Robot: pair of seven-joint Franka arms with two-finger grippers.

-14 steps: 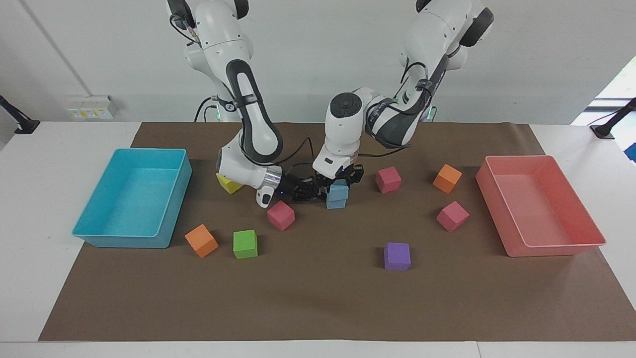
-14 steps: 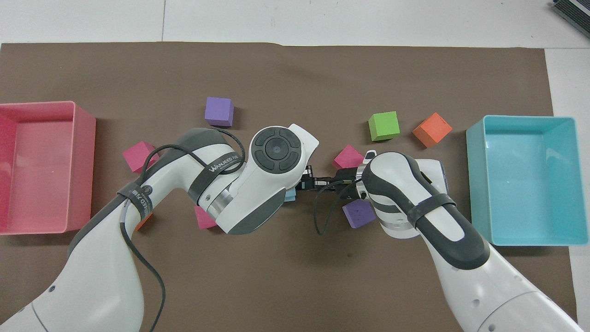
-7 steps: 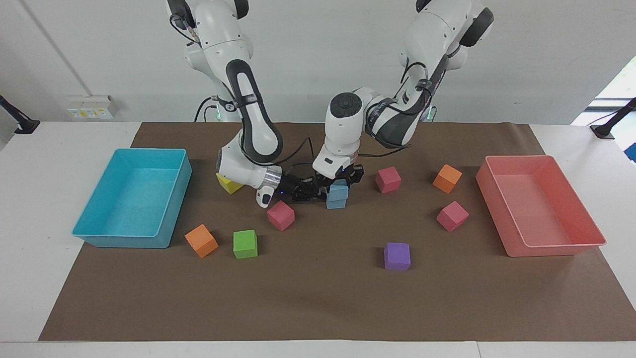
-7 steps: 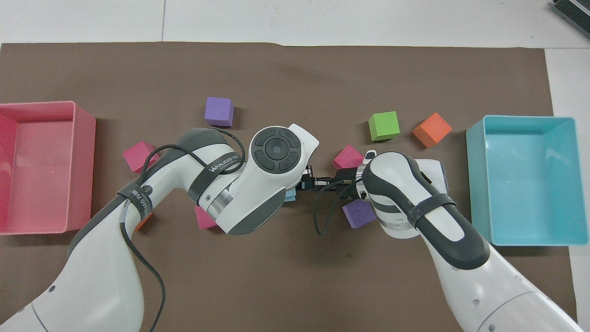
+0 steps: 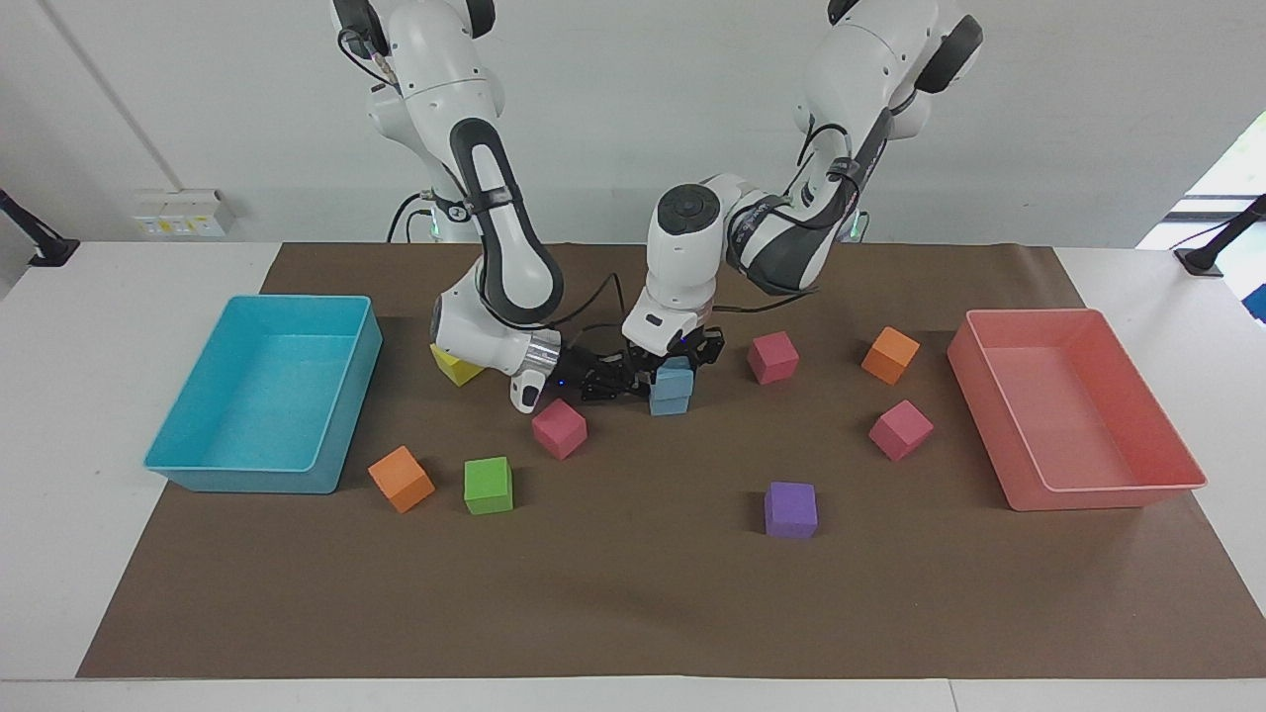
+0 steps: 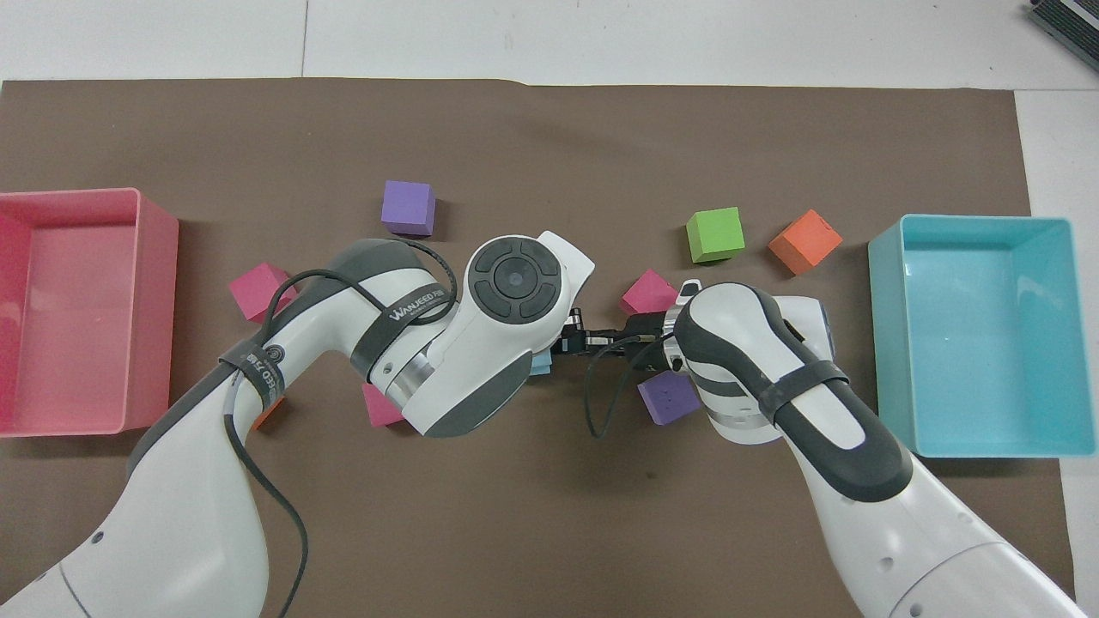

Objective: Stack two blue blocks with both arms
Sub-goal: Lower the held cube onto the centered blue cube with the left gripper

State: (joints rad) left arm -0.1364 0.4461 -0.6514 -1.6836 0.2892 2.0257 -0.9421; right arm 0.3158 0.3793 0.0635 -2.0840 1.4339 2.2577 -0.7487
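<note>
The two blue blocks stand stacked in the middle of the brown mat, the upper blue block (image 5: 677,376) on the lower blue block (image 5: 671,401). My left gripper (image 5: 678,358) comes down from above, with its fingers at the two sides of the upper block. My right gripper (image 5: 633,380) is low and slants down beside the stack, toward the right arm's end of the table, pointing at it. In the overhead view only a sliver of blue block (image 6: 541,366) shows under the left wrist, with the right gripper (image 6: 577,342) next to it.
A turquoise tray (image 5: 242,477) stands at the right arm's end and a pink tray (image 5: 1098,494) at the left arm's end. Magenta cubes (image 5: 559,427) (image 5: 772,356) (image 5: 900,428), orange cubes (image 5: 401,478) (image 5: 890,354), a green cube (image 5: 489,485), a yellow cube (image 5: 455,368) and purple cubes (image 5: 790,508) (image 6: 668,396) lie around.
</note>
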